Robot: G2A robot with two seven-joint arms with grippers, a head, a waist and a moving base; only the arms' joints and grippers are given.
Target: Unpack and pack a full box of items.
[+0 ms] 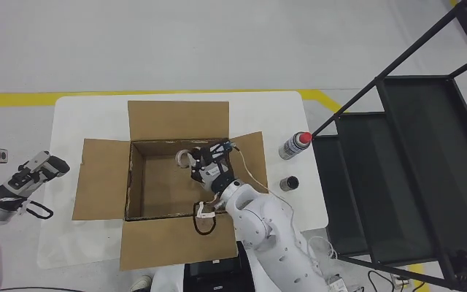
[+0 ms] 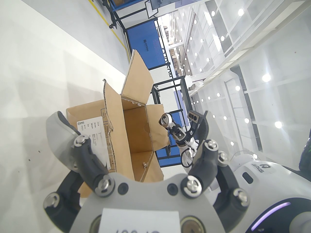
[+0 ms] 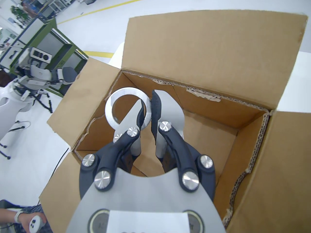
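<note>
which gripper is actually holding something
The right gripper, over the open cardboard box: its jaws are shut on a silver ring. The left gripper is open and empty.

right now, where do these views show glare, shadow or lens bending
top view: shade inside the open brown cardboard box; left wrist view: ceiling lamps flare, straight lines bow; right wrist view: the flat silver ring has glare on parts of its rim.

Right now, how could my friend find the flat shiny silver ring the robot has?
Find the open brown cardboard box on the white table. Over its opening, the right gripper pinches the rim of a flat silver ring. Nothing else nearby is a hoop with a big hole.
</note>
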